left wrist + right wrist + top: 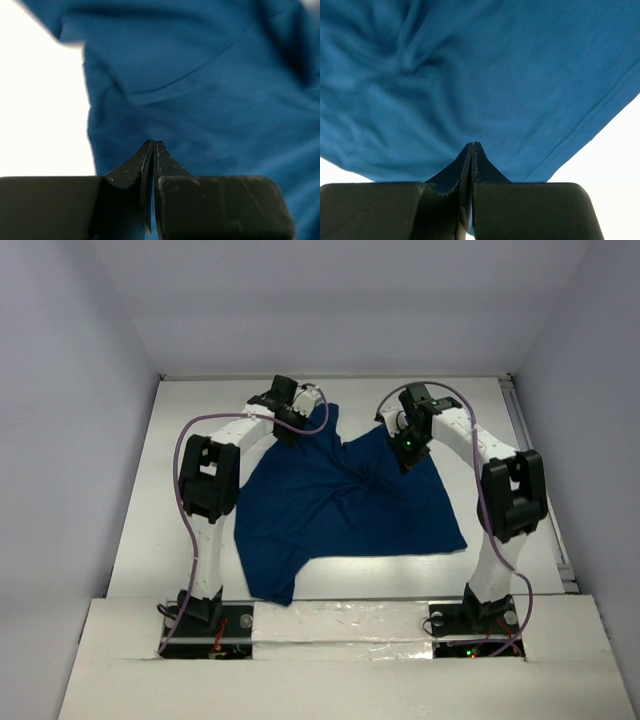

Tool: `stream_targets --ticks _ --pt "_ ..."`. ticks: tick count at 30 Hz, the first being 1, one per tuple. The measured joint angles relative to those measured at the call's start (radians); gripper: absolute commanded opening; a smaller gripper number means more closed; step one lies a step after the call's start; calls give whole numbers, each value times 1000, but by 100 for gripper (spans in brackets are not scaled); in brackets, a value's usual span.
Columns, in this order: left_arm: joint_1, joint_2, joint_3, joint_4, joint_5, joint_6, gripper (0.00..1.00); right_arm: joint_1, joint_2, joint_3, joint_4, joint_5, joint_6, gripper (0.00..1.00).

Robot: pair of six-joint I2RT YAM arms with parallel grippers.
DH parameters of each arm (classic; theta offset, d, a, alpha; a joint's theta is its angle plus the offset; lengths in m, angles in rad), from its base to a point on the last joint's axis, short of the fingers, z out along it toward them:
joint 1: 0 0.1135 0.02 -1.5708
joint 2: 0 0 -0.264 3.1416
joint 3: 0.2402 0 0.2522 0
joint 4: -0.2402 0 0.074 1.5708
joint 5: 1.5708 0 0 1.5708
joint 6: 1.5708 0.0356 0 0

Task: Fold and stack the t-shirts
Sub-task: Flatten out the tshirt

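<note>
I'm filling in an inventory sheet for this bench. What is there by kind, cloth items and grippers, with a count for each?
Dark navy-blue short-sleeved cloth t-shirt: 1
Black two-finger grippers: 2 (left gripper, right gripper)
Total: 3

- The table [150, 500] is overlooked from high above six o'clock, facing twelve.
- The t-shirt [340, 510] is shared, viewed closely from both wrists.
</note>
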State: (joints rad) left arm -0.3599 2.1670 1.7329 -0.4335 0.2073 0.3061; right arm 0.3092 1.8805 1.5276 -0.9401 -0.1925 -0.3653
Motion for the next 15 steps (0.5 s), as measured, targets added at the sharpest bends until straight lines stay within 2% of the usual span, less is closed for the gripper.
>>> stream_targets --ticks 7,15 --pt "23 -1 -58 55 -67 -1 0 0 172 246 8 84 29 0" --pt "26 -1 -76 101 -69 -5 0 -12 418 630 -63 146 55 0"
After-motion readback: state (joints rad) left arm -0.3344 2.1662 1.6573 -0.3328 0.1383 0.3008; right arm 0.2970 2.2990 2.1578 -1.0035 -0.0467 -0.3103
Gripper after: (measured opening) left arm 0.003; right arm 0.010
